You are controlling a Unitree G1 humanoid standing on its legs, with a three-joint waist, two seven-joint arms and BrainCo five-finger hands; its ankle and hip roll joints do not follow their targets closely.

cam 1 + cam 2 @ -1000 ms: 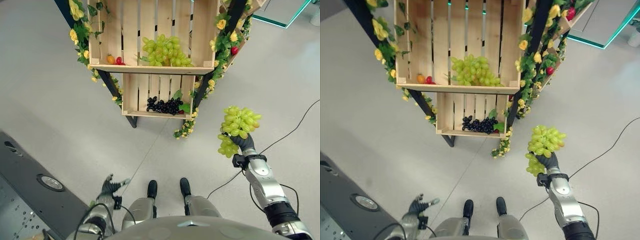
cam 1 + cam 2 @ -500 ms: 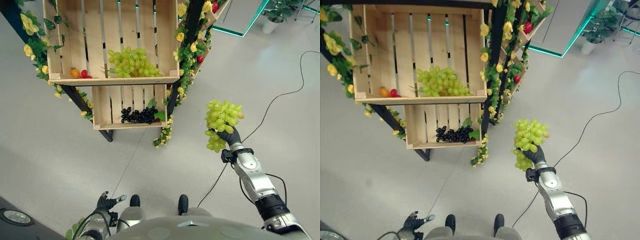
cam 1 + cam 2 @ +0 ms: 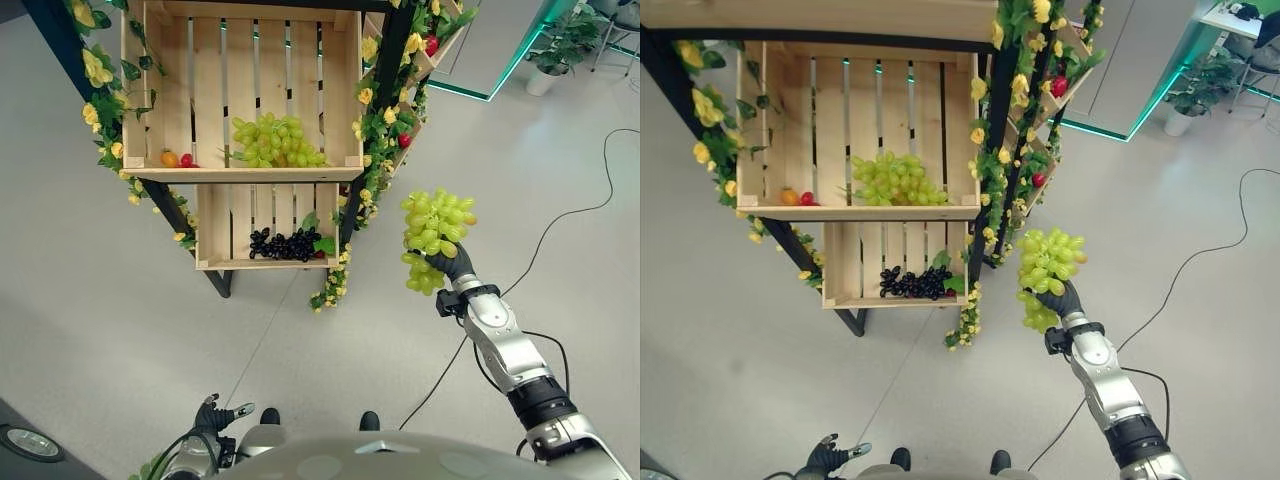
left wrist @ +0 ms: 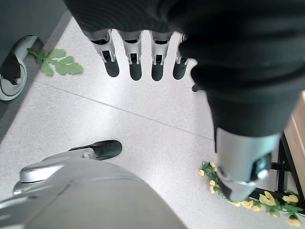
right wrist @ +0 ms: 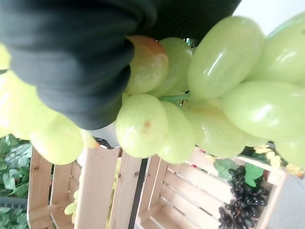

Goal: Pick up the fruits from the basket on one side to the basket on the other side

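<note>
Left eye view: a green grape bunch [image 3: 432, 238] is being held up in the right hand [image 3: 456, 268], fingers curled round its underside, out in the air to the right of a wooden shelf stand and well apart from it. The upper crate [image 3: 245, 85] is being occupied by a second grape bunch [image 3: 272, 141] toward its right half, with an orange fruit [image 3: 169, 158] and a small red fruit [image 3: 186, 160] at its left front corner. The lower crate [image 3: 265, 228] is being occupied by black grapes [image 3: 286, 244] and a green leaf [image 3: 323, 243] beside them. Yellow flower garlands [image 3: 101, 80] are being trailed down both black posts. A side crate [image 3: 432, 40] at the stand's right is being shown with red fruit at its edge. The left hand [image 3: 213, 414] is being held at the robot's side, fingers loose and spread.

Right eye view: the same arrangement is being shown; a potted plant [image 3: 1196, 82] is standing at the far right on the grey floor [image 3: 730, 340].

Left wrist view: the left hand's fingers [image 4: 128, 55] are being held straight and apart over the floor, holding nothing; a loose green leaf [image 4: 57, 62] is lying on the floor.

Right wrist view: the held grapes [image 5: 209, 95] are being pressed close against the dark cover, with the crates and black grapes [image 5: 236, 200] beyond.
</note>
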